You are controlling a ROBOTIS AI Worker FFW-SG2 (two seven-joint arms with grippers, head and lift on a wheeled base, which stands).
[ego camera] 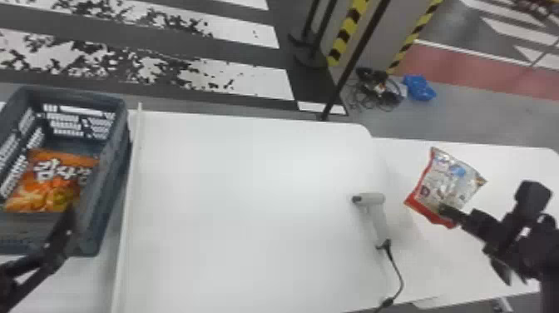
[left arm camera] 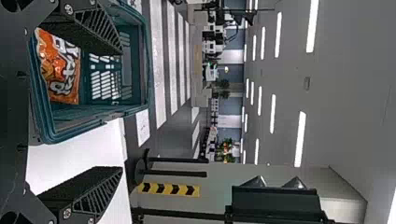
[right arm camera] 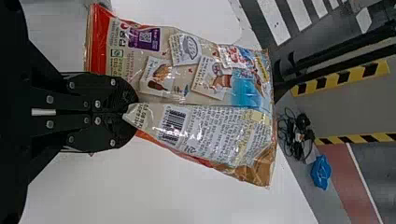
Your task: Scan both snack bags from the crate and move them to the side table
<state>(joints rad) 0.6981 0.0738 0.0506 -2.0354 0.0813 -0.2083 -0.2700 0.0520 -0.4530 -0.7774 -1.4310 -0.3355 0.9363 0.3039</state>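
Since closed right gripper (right arm camera: 134, 108) has small bite on silver bag (ego camera: 448, 177), head view right, slip possible; left gripper (left arm camera: 122, 111) spread wide, empty.

Glossy plastic-film snack bag (ego camera: 447, 183); smooth matt white table (ego camera: 241, 199).

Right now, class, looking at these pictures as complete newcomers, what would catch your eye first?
Probably the shiny silver-and-red plastic snack bag, pinched in the black right gripper above the white side table. Next comes the bright orange snack bag, lying inside the dark blue-grey slatted plastic crate on the robot's left. Between them is a light-grey handheld scanner with a black cable.
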